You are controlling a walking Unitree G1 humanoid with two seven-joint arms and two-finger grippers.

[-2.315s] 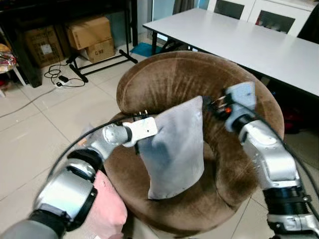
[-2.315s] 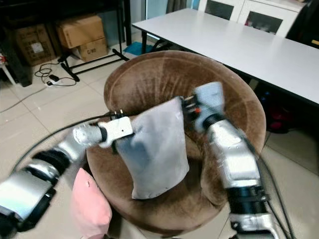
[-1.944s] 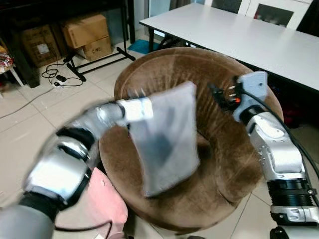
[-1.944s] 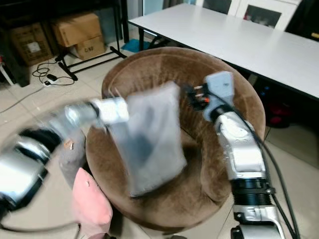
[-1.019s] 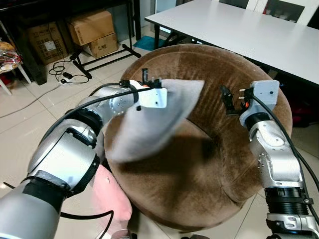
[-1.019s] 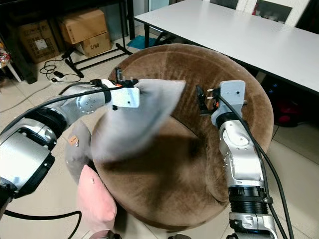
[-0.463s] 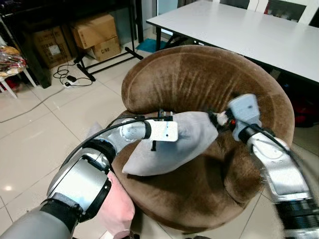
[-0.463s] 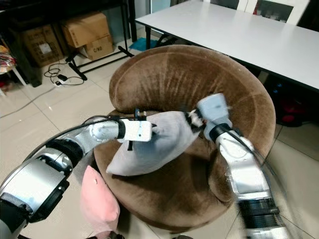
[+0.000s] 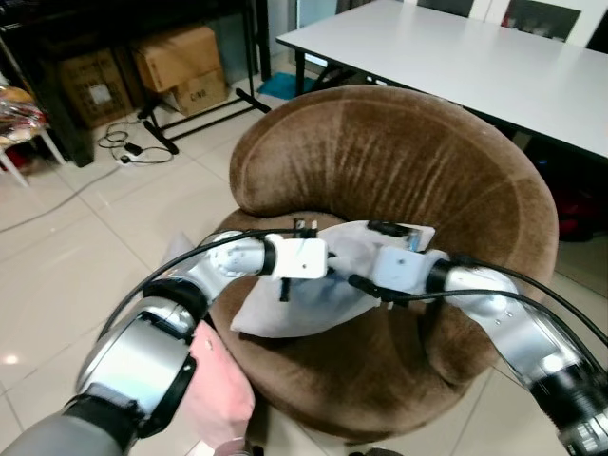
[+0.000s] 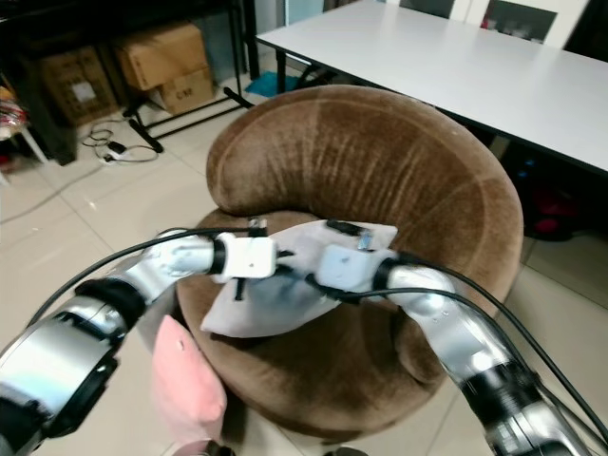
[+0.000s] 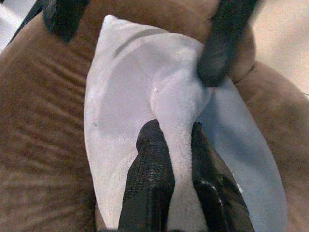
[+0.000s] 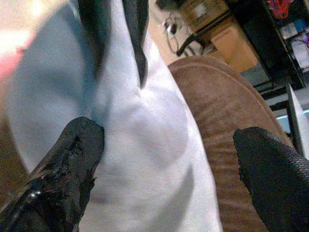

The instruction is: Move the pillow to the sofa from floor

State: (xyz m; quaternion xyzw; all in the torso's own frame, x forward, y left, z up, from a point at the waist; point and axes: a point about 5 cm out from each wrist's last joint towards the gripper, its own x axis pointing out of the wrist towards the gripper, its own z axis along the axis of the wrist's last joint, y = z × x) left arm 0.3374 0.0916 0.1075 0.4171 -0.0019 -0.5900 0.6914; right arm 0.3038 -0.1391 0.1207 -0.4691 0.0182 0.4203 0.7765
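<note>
Lying on the seat of the round brown sofa, the grey pillow rests flat-ish w/ one corner up against the backrest. The left gripper pinches a raised fold of pillow fabric between its fingers, set narrow and clamped on the cloth. The right gripper sits at the pillow's far side, just beside the left one; its fingers are spread wide, one pad touching the pillow, the other over the brown sofa cushion, nothing gripped between them. In the head views both silver arms meet over the seat, black cables looping across.

A pink cushion stands on the tiled floor against the sofa's left front edge. Behind the sofa: a long white desk. Far left: cardboard boxes under a dark shelf, plus loose cords on the floor nr a black stand.
</note>
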